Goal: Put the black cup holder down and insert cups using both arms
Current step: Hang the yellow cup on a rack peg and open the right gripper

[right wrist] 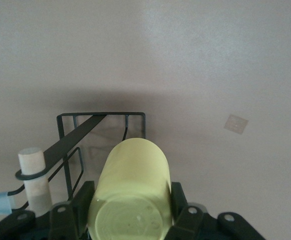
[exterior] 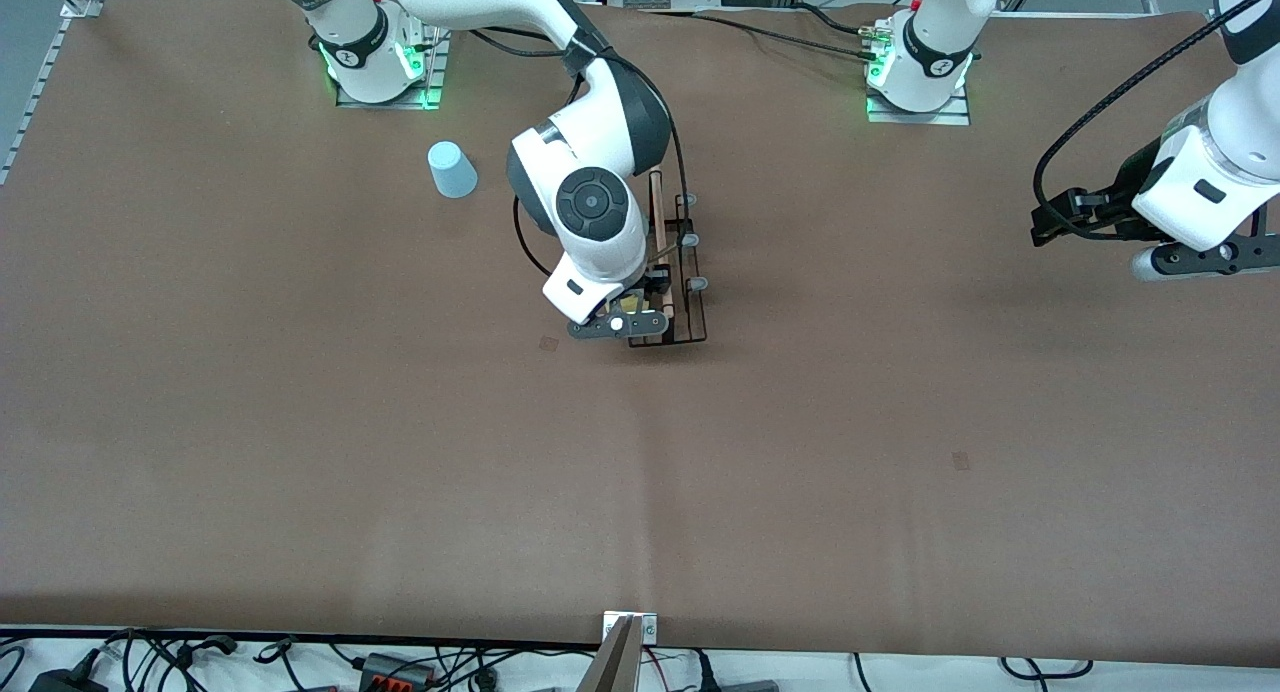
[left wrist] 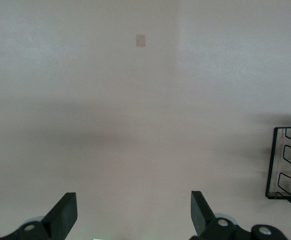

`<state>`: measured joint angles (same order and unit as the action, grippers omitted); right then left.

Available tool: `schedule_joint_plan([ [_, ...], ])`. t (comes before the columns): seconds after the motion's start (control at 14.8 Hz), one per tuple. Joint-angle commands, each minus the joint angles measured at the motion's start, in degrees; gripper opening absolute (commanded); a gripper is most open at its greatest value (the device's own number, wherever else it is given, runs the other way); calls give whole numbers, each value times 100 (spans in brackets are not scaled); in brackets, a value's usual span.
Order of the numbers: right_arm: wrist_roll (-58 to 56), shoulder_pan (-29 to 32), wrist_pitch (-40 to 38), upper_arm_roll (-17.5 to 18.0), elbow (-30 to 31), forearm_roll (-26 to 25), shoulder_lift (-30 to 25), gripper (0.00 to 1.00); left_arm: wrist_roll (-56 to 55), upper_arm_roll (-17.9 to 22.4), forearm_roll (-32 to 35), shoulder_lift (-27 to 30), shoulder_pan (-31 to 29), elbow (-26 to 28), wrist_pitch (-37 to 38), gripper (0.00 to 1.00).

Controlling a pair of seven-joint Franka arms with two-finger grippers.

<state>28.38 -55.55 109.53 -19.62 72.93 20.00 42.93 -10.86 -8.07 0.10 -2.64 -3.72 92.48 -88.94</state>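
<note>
Right gripper [right wrist: 130,215]: closed on the yellow cup [right wrist: 130,192], one black finger on each side of the cup's wall; it hangs over the end of the black cup holder that lies nearer the front camera.
Yellow cup: held upside down, flat bottom toward the wrist camera, mouth pointing away over the holder's wire base; in the front view only a sliver of it shows under the wrist [exterior: 632,300].
Black cup holder [exterior: 680,272]: stands on the table [exterior: 300,452] about midway between the two ends, closer to the edge where the arm bases stand than to the edge by the front camera; its long side runs toward that camera.
Holder details: light wooden rod handle [exterior: 658,247] along the side toward the right arm's end; grey-capped prongs [exterior: 690,240] along the side toward the left arm's end; its rectangular wire end frame [right wrist: 103,125] shows under the cup.
Light blue cup [exterior: 451,169]: upside down on the table, well apart from the holder, toward the right arm's base.
Left gripper [left wrist: 130,215]: jaws spread wide, nothing between them; it waits in the air over bare table near the edge at the left arm's end, a corner of the holder [left wrist: 288,165] at the margin of its wrist view.
</note>
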Motion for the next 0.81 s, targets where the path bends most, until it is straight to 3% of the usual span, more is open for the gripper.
schedule_joint_plan([
  [0.0, 45, -61, 42, -51, -16, 65, -21, 100, 57, 25, 43, -34, 21, -116, 17, 100],
  [0.61, 432, 0, -89, -130, -42, 12, -530, 100, 57, 25, 34, -34, 21, -116, 26, 100],
  [0.74, 432, 27, -290, -313, -42, -5, -601, 100, 57, 25, 34, -34, 21, -116, 26, 100],
])
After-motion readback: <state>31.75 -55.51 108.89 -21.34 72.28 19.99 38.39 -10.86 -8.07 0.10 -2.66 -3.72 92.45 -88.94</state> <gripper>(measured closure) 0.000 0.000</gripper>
